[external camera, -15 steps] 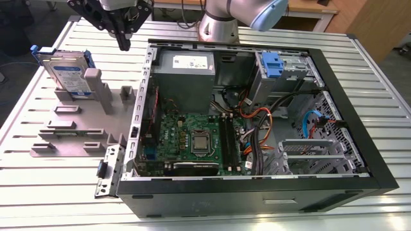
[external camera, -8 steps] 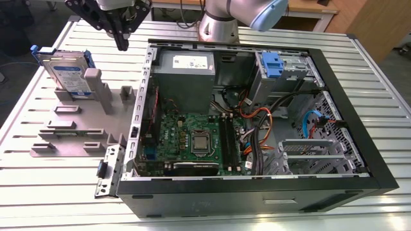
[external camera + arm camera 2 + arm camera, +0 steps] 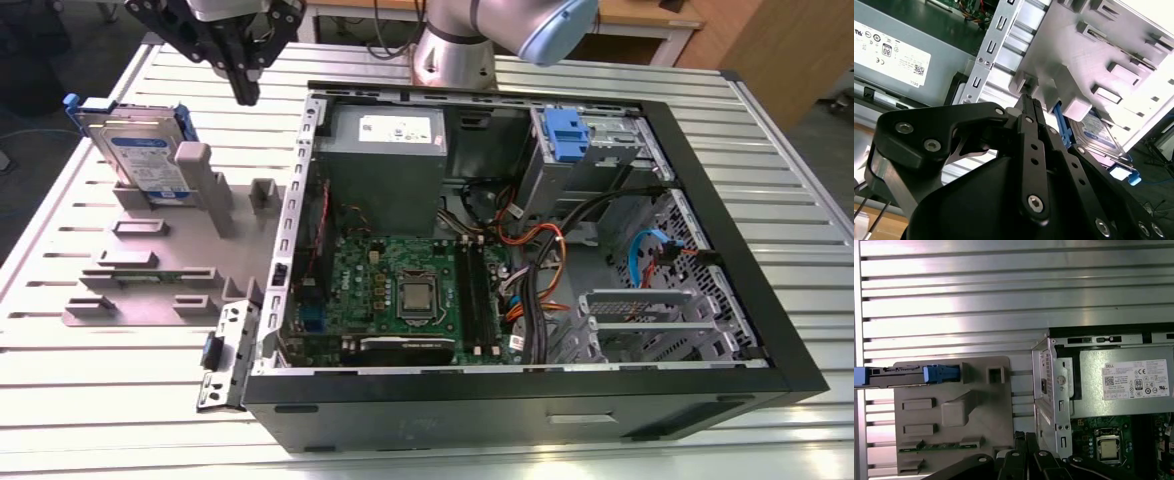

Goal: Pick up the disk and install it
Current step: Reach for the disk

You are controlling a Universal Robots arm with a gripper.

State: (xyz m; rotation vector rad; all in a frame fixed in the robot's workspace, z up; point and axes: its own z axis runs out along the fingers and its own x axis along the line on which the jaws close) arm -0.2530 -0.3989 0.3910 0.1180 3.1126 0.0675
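The disk (image 3: pixel 140 152) is a silver drive with a white-and-blue label and a blue frame. It stands on edge in a slot of the grey holder plate (image 3: pixel 160 265), at the exterior view's left. My gripper (image 3: pixel 247 97) hangs above the table between the disk and the open computer case (image 3: pixel 534 390), to the right of the disk and apart from it. Its black fingers are pressed together, shut, with nothing between them. The second wrist view shows the gripper (image 3: pixel 1029 99) over the holder with the disk (image 3: pixel 1101 132) beyond. In the first wrist view the disk (image 3: pixel 904 376) appears edge-on.
Inside the case a grey power-supply box (image 3: pixel 384 150) lies at the back, a motherboard (image 3: pixel 407 290) in the middle, and a metal drive bay with a blue latch (image 3: pixel 567 135) at the back right. Orange and blue cables (image 3: pixel 561 250) cross the interior. A ribbed metal table (image 3: pixel 107 400) carries everything.
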